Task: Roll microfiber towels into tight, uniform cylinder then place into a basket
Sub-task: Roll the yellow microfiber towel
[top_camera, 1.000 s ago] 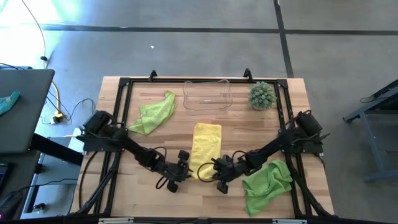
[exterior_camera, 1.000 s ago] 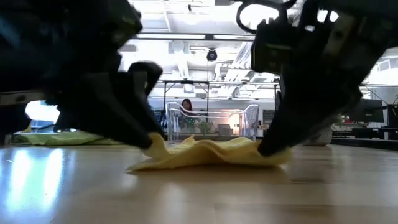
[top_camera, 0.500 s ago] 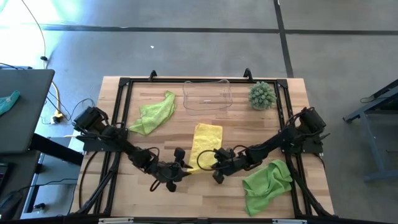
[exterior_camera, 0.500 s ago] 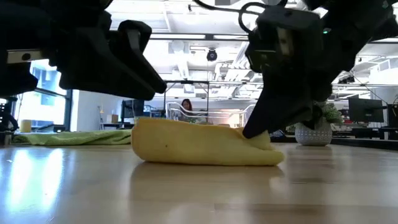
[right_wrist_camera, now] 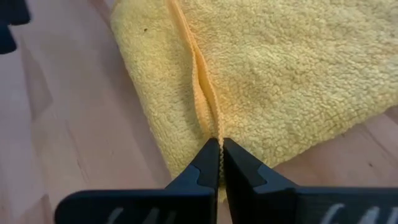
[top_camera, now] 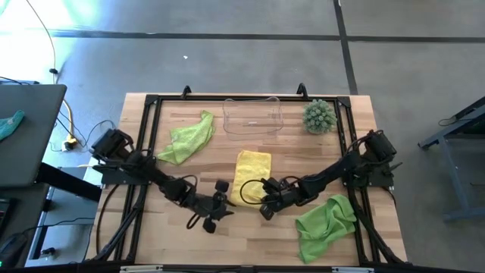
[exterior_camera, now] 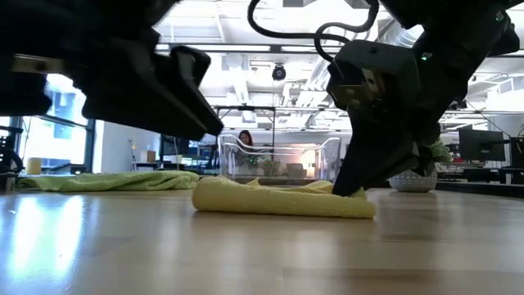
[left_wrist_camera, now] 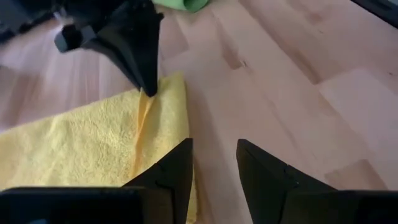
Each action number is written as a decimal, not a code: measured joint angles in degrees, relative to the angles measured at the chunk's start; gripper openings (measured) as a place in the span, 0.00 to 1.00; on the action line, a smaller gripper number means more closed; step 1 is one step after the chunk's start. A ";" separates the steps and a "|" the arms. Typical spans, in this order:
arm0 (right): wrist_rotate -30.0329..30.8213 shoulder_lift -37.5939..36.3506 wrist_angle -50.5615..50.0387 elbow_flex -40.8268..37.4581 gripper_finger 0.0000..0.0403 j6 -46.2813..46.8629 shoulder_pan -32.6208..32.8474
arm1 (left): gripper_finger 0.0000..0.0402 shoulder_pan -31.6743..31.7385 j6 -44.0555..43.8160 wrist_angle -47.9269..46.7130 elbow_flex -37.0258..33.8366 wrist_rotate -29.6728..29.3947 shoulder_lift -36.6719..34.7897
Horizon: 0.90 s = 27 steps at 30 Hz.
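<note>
One camera looked straight down, one level from table height, two from the wrists; all shared the yellow towel [top_camera: 250, 174].

The yellow towel [exterior_camera: 282, 199] lies folded flat on the wooden table [exterior_camera: 262, 254]. The right gripper [exterior_camera: 354, 187] pinches its edge, fingers closed. Behind stand the clear basket [exterior_camera: 278, 160] and a green towel [exterior_camera: 106, 180].

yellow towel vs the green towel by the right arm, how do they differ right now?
The yellow towel lies folded into a neat strip mid-table; the green towel is a crumpled heap at the near right edge. The right gripper is shut on the yellow towel's edge, while nothing touches the green towel. Both lie outside the basket, unrolled.
</note>
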 joint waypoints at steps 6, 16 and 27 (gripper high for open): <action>-0.04 0.00 0.00 0.00 0.00 -1.20 0.00 | 0.29 4.24 -6.67 0.75 0.00 -1.12 0.00; -0.08 0.00 -0.36 0.00 0.00 -1.19 0.00 | 0.22 7.49 -11.46 0.52 0.00 2.84 4.64; -0.26 -0.24 -0.66 0.00 0.08 -5.00 0.00 | 0.11 7.60 -12.58 1.98 0.13 3.69 9.10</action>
